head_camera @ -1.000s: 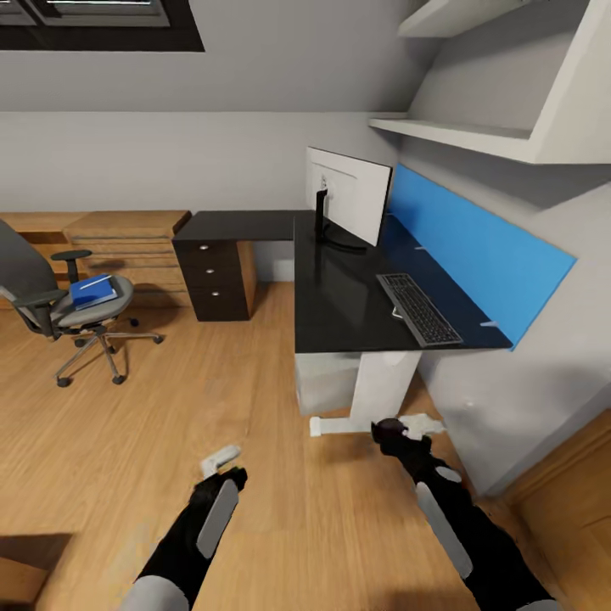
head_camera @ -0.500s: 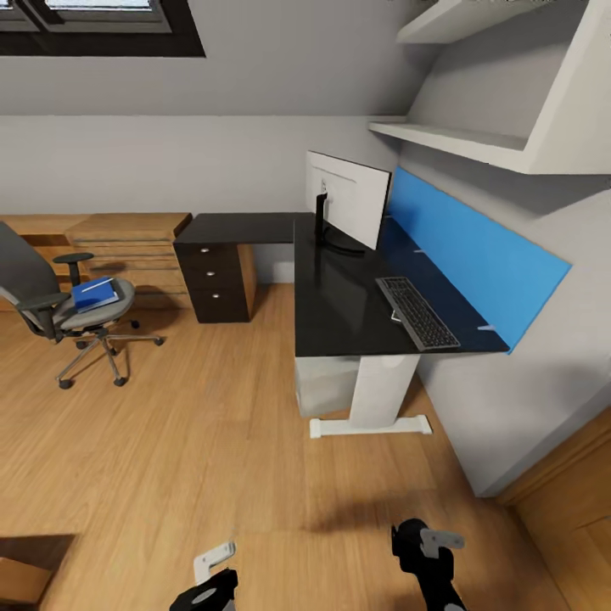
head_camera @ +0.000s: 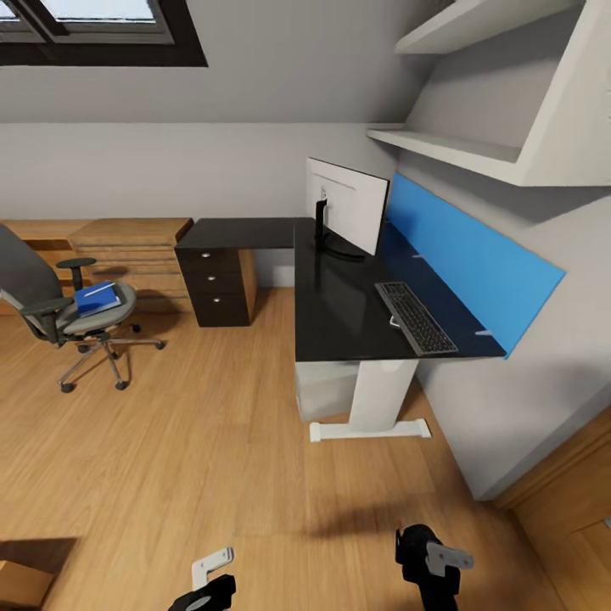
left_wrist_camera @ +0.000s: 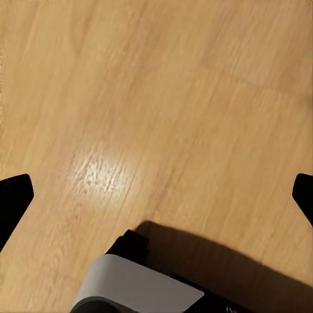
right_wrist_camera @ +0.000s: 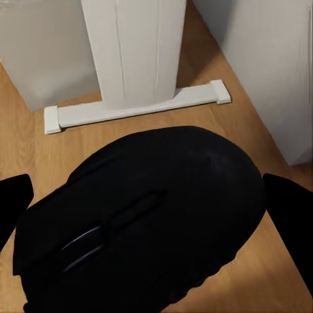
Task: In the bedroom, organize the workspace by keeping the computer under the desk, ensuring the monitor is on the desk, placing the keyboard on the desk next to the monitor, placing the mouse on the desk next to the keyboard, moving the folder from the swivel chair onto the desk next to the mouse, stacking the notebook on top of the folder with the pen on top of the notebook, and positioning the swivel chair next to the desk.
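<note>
- Between the right gripper fingers, the mouse is clamped, its long axis crosswise.
- Along the desk right edge, the keyboard is laid lengthwise.
- The left gripper is spread, empty.

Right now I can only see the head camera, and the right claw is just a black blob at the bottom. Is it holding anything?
Observer: Yes. The right wrist view shows the black mouse sitting between the fingers of the right claw, with its buttons facing the camera.
Operator: What about the other claw? Did it grab something too?
Observer: No. In the left wrist view the left claw is spread wide, with just the wooden floor between its fingers.
</note>
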`<state>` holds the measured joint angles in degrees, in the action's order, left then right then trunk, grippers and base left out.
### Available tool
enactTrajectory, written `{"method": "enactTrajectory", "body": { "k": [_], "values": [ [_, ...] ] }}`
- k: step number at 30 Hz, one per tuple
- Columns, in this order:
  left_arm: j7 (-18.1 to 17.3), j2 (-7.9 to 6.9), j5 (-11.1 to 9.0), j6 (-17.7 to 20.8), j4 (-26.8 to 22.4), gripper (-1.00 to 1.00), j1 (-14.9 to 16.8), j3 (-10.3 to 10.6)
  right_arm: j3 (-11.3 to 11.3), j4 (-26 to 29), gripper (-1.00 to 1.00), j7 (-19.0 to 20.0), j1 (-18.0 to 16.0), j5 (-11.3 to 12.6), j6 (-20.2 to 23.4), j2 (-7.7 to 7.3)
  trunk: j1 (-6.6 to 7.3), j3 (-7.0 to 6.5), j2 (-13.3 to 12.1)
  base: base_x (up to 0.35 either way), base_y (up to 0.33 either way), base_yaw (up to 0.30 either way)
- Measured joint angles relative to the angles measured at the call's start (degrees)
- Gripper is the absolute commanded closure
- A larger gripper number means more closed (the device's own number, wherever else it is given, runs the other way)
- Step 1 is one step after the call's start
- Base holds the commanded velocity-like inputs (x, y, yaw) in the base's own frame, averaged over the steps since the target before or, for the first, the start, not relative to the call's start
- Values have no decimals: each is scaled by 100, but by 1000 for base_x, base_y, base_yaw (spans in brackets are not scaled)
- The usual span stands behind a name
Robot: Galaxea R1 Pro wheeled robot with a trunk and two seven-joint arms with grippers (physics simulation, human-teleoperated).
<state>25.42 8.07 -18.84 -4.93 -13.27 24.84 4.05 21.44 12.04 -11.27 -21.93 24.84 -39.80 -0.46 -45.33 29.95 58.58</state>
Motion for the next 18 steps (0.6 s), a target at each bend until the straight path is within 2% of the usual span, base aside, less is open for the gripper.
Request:
{"method": "enactTrajectory", "body": {
  "k": [2,4,7,8,12,18],
  "values": [
    [1,1,1,-32,3,-100,0,0,-1,-92,100,-3,1,10,-143,58,0,-18,0,0,0,0],
    [0,3,1,-234,17,-100,0,5,-3,-192,100,-9,4,14,-249,129,0,-36,0,0,0,0],
    [0,5,1,-419,114,-100,0,6,2,-222,100,-5,2,14,-281,155,0,-63,0,0,45,0],
    [2,10,45,-531,233,-100,-1,5,10,-237,100,-4,3,0,-295,186,0,-72,0,0,195,0],
    [-27,18,58,-559,267,-100,0,8,2,-241,100,-4,1,1,-299,194,0,-109,0,0,260,0],
    [-276,15,57,-566,304,-100,0,8,-3,-242,100,-3,0,-1,-299,196,0,-163,0,0,295,0]
  ]
}}
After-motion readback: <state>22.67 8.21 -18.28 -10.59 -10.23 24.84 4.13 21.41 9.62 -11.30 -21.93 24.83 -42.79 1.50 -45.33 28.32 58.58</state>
